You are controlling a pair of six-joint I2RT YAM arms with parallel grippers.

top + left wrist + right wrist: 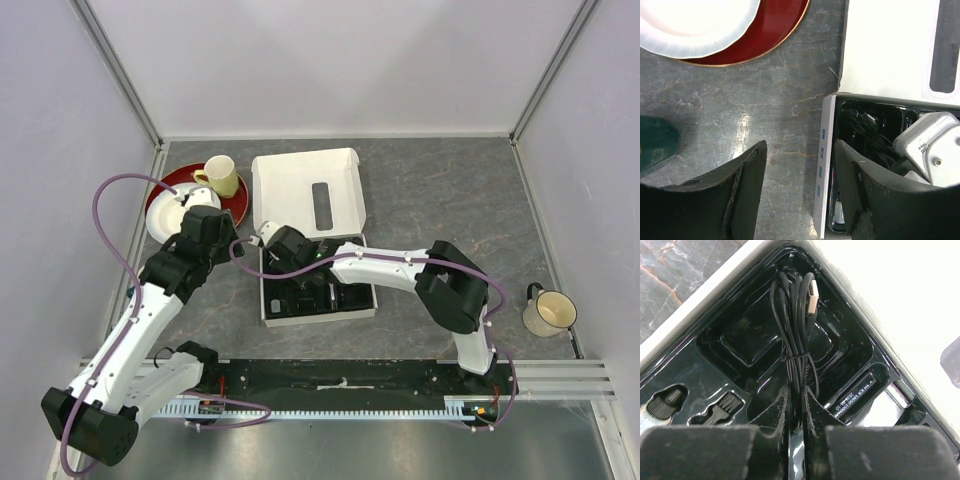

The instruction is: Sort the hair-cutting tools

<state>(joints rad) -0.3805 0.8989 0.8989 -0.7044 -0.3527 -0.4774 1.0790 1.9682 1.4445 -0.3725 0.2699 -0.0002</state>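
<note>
My right gripper (796,392) is shut on the coiled black cord (797,320), whose USB plug points away over the black moulded tray (745,340). A small brush (722,407) lies in a tray slot at the lower left. The clipper (855,395), with a silver blade, lies in the tray to the right. In the top view the right gripper (278,250) is over the tray's far left corner. My left gripper (800,150) is open and empty, high above the table, to the left of the white box. It also shows in the top view (232,238). The comb attachments cannot be made out.
The box lid (300,190) lies open behind the tray. A red plate (240,205) with a yellow mug (222,176) and a white plate (165,215) sit at the far left. A cream mug (548,312) stands at the right. Walls enclose the table.
</note>
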